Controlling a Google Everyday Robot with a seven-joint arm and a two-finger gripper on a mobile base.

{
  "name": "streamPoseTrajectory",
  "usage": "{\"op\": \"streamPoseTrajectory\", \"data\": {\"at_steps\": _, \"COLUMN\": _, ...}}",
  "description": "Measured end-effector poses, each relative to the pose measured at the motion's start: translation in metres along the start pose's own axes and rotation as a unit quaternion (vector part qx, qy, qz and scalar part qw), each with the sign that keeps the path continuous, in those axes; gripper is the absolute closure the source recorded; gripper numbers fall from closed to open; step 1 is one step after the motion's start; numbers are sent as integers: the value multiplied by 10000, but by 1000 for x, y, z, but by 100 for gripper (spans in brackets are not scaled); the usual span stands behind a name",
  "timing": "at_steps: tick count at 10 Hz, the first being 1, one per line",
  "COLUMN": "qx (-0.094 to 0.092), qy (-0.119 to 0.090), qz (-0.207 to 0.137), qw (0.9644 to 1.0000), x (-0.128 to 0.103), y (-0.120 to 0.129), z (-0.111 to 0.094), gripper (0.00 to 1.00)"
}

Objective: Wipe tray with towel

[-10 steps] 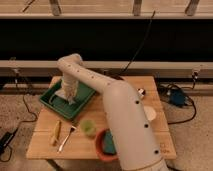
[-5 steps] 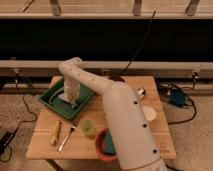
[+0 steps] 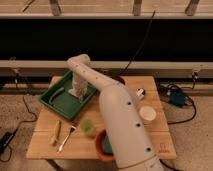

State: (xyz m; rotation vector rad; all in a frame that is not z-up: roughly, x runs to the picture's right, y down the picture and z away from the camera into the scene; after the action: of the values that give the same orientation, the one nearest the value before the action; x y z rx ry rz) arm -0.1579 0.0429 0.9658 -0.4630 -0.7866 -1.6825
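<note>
Gripper point(image 3: 77, 93) is down inside the tray point(image 3: 56, 102), near its far right part, and it points straight down to the floor of the tray. You see the fingers drawn narrow, closed on the towel point(image 3: 80, 95) – a small pale cloth that hangs at their tips and touches the green floor. The arm point(image 3: 120, 125) rises from the front edge of the table point(image 3: 42, 147), bends high over the far rim of the tray and then comes down to the gripper.

The tray lies on the left far part of the wooden table, turned a little, so one corner points toward you. A thin pale curved thing point(image 3: 57, 92) lies inside it at the left; what it is I cannot tell.

In front of the tray you find a yellow object point(image 3: 56, 132) and a light utensil point(image 3: 67, 138) side by side, well apart from the gripper. Just right of them stands a light green round thing point(image 3: 88, 126), and behind the arm an orange-brown bowl point(image 3: 100, 147) shows only partly. A white cup point(image 3: 148, 113) stands on the right side of the table – far from the tray.
</note>
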Motion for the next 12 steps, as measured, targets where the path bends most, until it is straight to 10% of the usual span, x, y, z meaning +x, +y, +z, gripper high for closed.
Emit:
{"op": "streamPoseTrajectory", "data": {"at_steps": 5, "qx": -79, "qy": 134, "qz": 3, "qw": 9999, "x": 47, "y": -1, "z": 0, "gripper": 80}}
{"op": "streamPoseTrajectory", "data": {"at_steps": 12, "qx": 154, "qy": 191, "qz": -764, "qw": 9968, "x": 37, "y": -78, "z": -1, "gripper": 80}}
